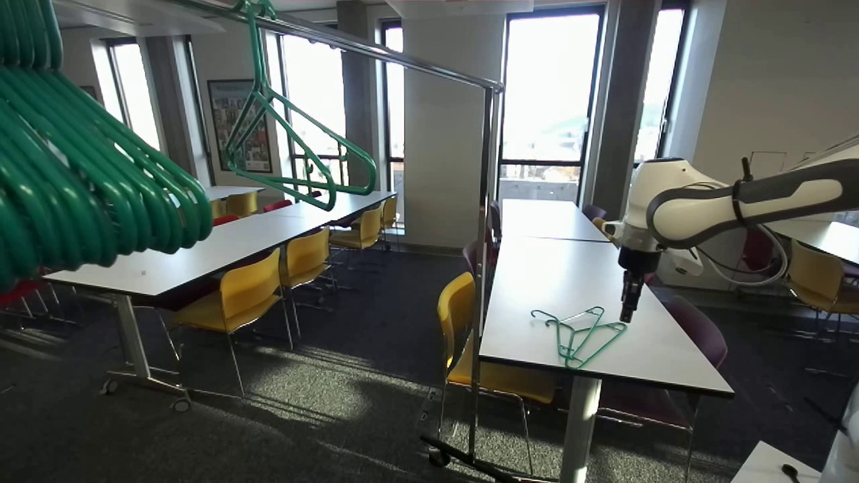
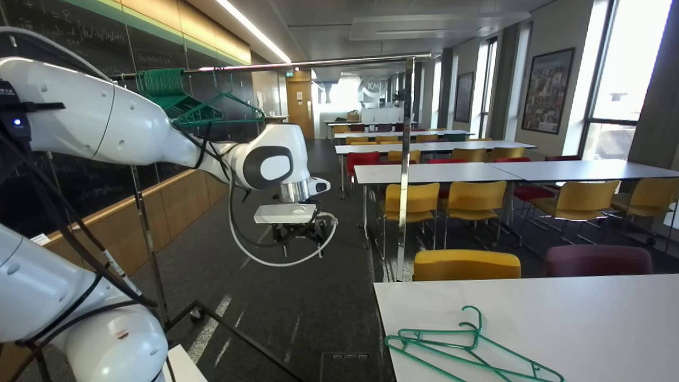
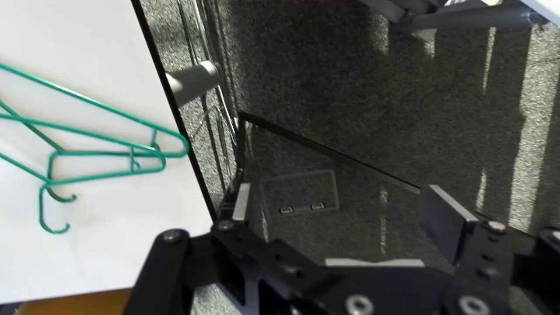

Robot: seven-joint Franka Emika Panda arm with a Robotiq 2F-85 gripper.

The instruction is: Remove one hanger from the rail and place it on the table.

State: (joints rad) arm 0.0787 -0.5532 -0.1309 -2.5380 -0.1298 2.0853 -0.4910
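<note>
Robot arm (image 2: pixel 101 111), white and jointed, at nine o'clock in an exterior view; toward ten, beyond it, green hangers (image 2: pixel 160 82) bunched tight on the rail (image 1: pixel 409 60) — with two looser hangers (image 1: pixel 263 94) just beside, on the bunch's three-o'clock side. Toward seven, near the centre, gripper (image 3: pixel 340 204) pointing to six, with fingers (image 3: pixel 444 223) spread wide in the wrist view and dark carpet (image 3: pixel 315 87) between. Next, at two o'clock, slim metal upright (image 2: pixel 405 175) under the rail's end; at four, yellow chair (image 2: pixel 467 265), then white table (image 2: pixel 599 313). Nearer five, flat on the table, two overlapping green hangers (image 3: pixel 94 103) — with one corner at the very edge.
</note>
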